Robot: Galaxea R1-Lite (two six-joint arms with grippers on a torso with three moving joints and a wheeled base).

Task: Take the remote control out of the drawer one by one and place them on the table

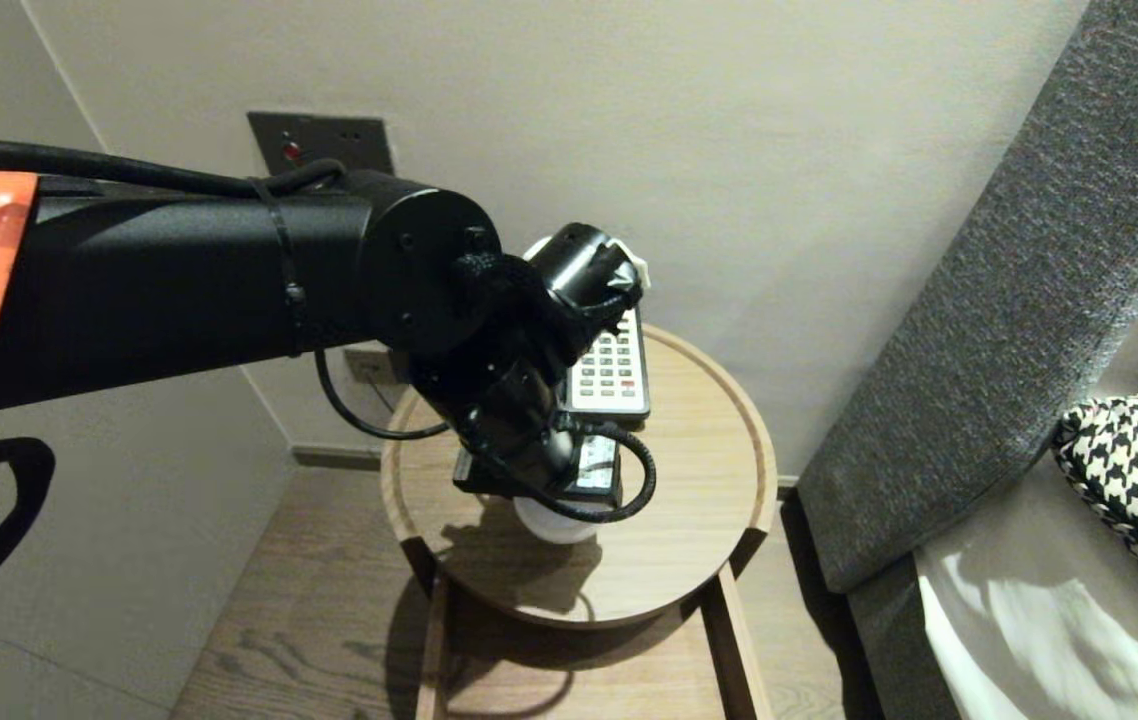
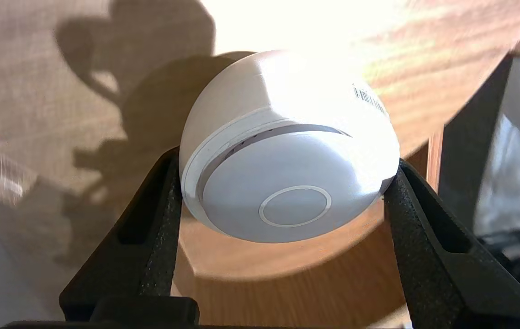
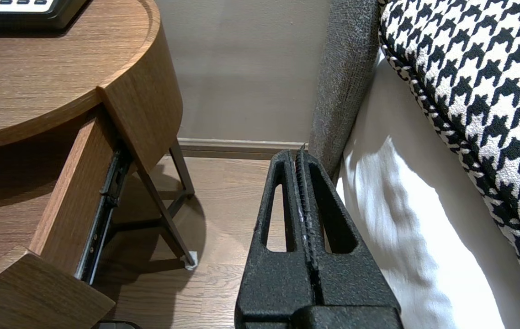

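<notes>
**Head view.** Your left pincer (image 1: pixel 541 495) is hanging over the front half of the round table (image 1: pixel 709 520). The wrist is hiding most of the white round gadget (image 1: pixel 557 524), so only a pale edge is showing. A desk telephone (image 1: pixel 611 372) is lying just behind. You are not seeing the grip from here.

**Left wrist view.** Both fingers (image 2: pixel 164 192) are pressing the gadget's sides, so the pincer is gripping it. I cannot tell whether its base is off the wood. My judgement: the shell is smooth and curved and likely to slip, so squeeze at the widest part and move slowly with a level wrist.

**Right wrist view.** Your right pincer (image 3: pixel 303 157) is sitting parked beside the bed (image 3: pixel 424 237), closed on nothing. Only this view is showing the open drawer's (image 3: pixel 72 201) side rail.
</notes>
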